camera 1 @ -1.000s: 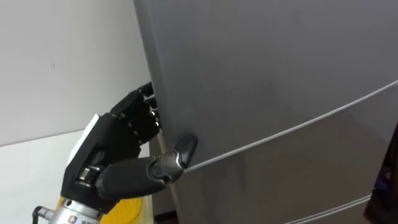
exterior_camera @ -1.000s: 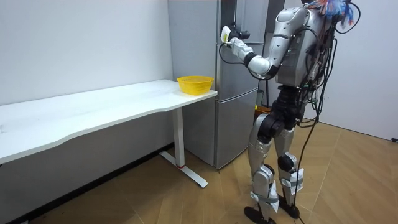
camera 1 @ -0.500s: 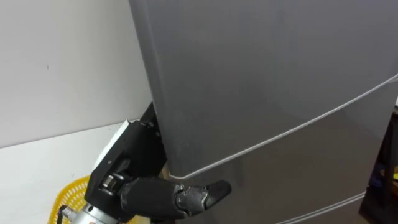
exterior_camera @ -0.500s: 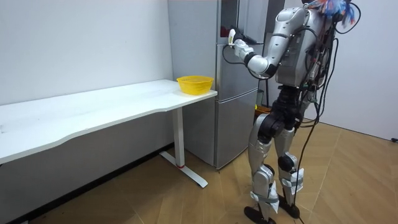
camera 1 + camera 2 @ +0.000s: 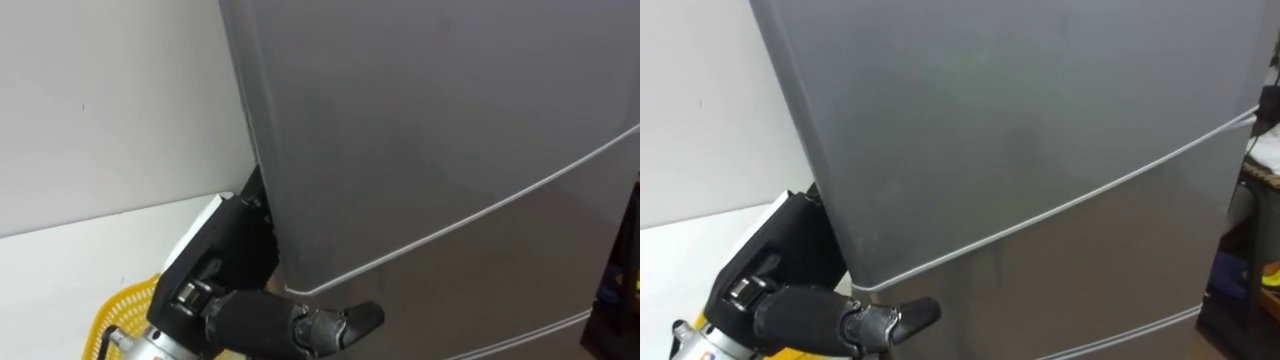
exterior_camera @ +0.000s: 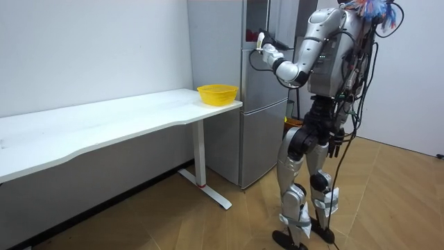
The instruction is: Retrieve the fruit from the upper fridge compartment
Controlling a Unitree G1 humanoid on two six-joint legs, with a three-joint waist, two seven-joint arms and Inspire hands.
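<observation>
Nearest, the left hand (image 5: 225, 290) is seen set against the left edge of the upper fridge door (image 5: 430, 130), with the thumb laid across just below the seam, over the lower door (image 5: 480, 300). The fingers are hidden behind the edge, so the grip cannot be told. In the room view a dark gap is shown at that door's edge. Behind the hand, a yellow basket (image 5: 115, 312) is set at the corner of the white table (image 5: 60, 270), near the fridge. Open wooden floor (image 6: 208, 222) is left round the robot.
</observation>
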